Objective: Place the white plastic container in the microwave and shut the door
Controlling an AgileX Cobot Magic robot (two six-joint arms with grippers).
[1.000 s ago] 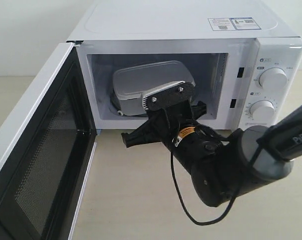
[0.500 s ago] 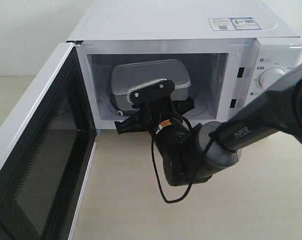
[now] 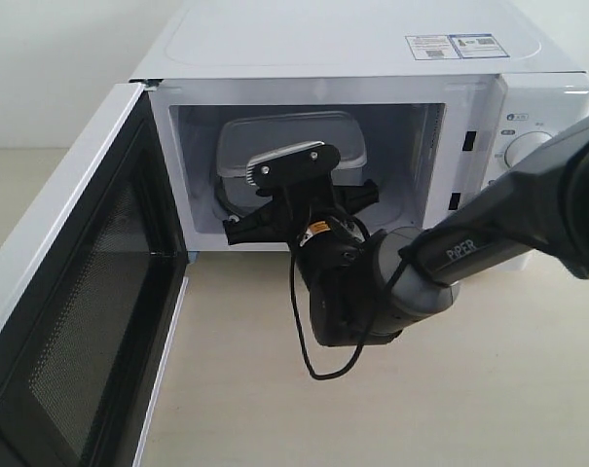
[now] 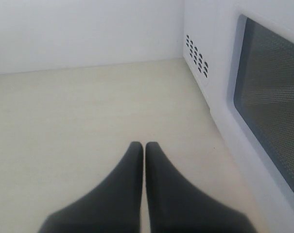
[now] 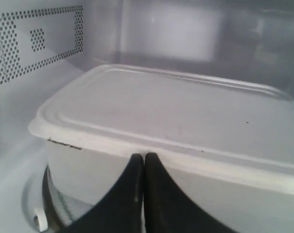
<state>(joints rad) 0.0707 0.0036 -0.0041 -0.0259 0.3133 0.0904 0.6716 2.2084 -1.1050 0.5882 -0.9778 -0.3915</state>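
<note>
Resting the container (image 3: 294,128) inside the microwave (image 3: 352,39), over the glass turntable (image 5: 54,206): translucent white plastic, rectangular, rounded at the corners, flat lid with a raised rim. Pressing the right gripper (image 5: 144,160) shut, smooth black tapered fingers flush together, gripping nothing, tips lying at the container's front wall just under the lid rim. Showing a perforated panel (image 5: 20,43) on the cavity wall beside it. Standing the door (image 3: 80,292) wide open, black mesh inner face turned outward. Hanging the left gripper (image 4: 144,148) over the pale matte table (image 4: 64,111), jaws likewise closed and empty, near the door's dark window.
</note>
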